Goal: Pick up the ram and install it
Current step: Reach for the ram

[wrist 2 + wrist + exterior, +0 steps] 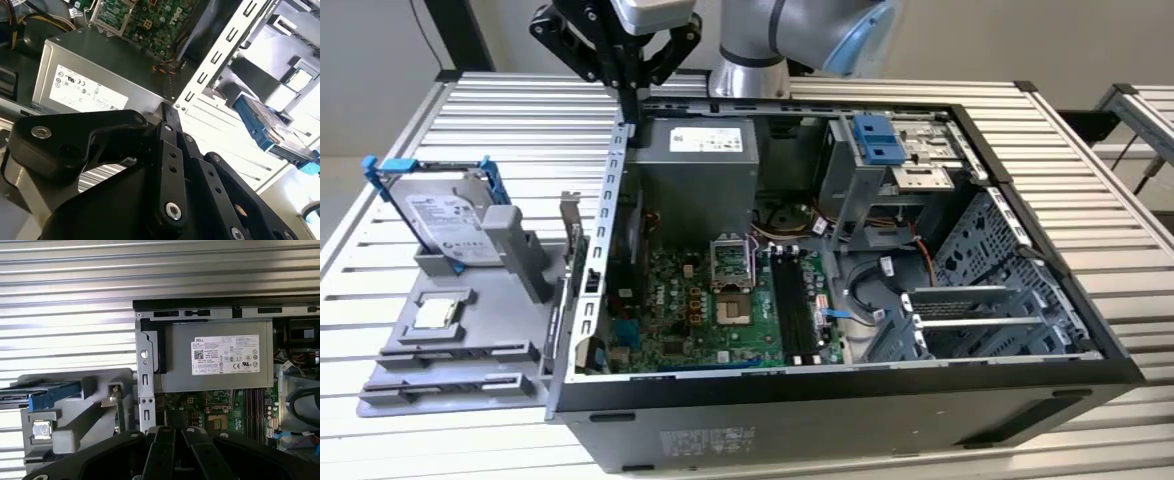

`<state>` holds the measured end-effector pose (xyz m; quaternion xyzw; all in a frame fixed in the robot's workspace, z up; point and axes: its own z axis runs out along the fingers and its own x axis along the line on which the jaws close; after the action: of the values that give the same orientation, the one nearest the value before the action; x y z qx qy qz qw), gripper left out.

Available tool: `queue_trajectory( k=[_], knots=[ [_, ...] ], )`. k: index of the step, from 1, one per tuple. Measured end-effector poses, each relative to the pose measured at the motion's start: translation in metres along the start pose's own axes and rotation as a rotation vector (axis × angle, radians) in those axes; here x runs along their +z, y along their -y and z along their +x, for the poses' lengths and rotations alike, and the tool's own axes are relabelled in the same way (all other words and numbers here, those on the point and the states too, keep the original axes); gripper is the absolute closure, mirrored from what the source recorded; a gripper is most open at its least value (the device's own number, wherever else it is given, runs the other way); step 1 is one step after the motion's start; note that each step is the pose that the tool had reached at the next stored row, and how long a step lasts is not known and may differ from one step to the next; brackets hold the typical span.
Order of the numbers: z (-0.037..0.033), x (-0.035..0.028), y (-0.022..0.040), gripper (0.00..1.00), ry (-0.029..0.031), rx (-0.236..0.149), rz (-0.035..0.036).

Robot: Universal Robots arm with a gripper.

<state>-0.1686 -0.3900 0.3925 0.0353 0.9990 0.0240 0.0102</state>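
My gripper [630, 100] hangs above the rear corner of the open computer case [1014, 375], on the exterior view's left. Its black fingers [169, 120] are closed together with nothing between them, as both wrist views show, the first at the gripper [175, 431]. A thin board standing on edge in the grey fixture [454, 350], beside the case wall, looks like an expansion card, also edge-on in the first wrist view [120, 412]. The gripper is well above it and apart from it. The dark memory slots [790, 290] lie on the motherboard.
A silver hard drive [447, 215] in a blue frame stands on the fixture, with a small square processor chip [438, 312] in front of it. Inside the case are the grey power supply [700, 155], a drive cage [894, 150] and cables. All rest on a ribbed metal table [520, 110].
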Motion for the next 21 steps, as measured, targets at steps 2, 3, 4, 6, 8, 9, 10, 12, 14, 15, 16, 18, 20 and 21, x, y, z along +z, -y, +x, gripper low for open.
queue_trajectory(
  k=[2, 3, 4, 6, 8, 9, 10, 12, 14, 15, 16, 18, 20, 21],
  knots=[
    [0.0039, -0.0002, -0.0006, 1.00, -0.0002, 0.000, 0.0002],
    [0.0064, -0.0002, -0.0008, 1.00, -0.0002, 0.000, 0.0002],
    [0.0096, -0.0002, -0.0011, 1.00, -0.0002, 0.000, 0.0001],
    [0.0172, -0.0003, -0.0014, 1.00, -0.0002, 0.000, 0.0002],
    [0.0247, -0.0004, -0.0015, 1.00, -0.0001, 0.000, 0.0001],
    [0.0283, -0.0005, -0.0017, 1.00, -0.0001, 0.000, 0.0001],
    [0.0317, -0.0005, -0.0020, 1.00, -0.0002, 0.000, 0.0001],
    [0.0386, -0.0007, -0.0026, 1.00, -0.0002, 0.000, 0.0001],
    [0.0451, -0.0008, -0.0031, 1.00, -0.0002, -0.001, 0.0001],
    [0.0475, -0.0008, -0.0033, 1.00, -0.0002, -0.001, 0.0001],
    [0.0496, -0.0008, -0.0034, 1.00, -0.0003, -0.002, 0.0001],
    [0.0548, -0.0009, -0.0036, 1.00, -0.0003, -0.003, 0.0001],
    [0.0585, -0.0010, -0.0037, 1.00, -0.0004, -0.006, 0.0000],
    [0.0590, -0.0009, -0.0037, 1.00, -0.0008, -0.013, -0.0002]
  ],
)
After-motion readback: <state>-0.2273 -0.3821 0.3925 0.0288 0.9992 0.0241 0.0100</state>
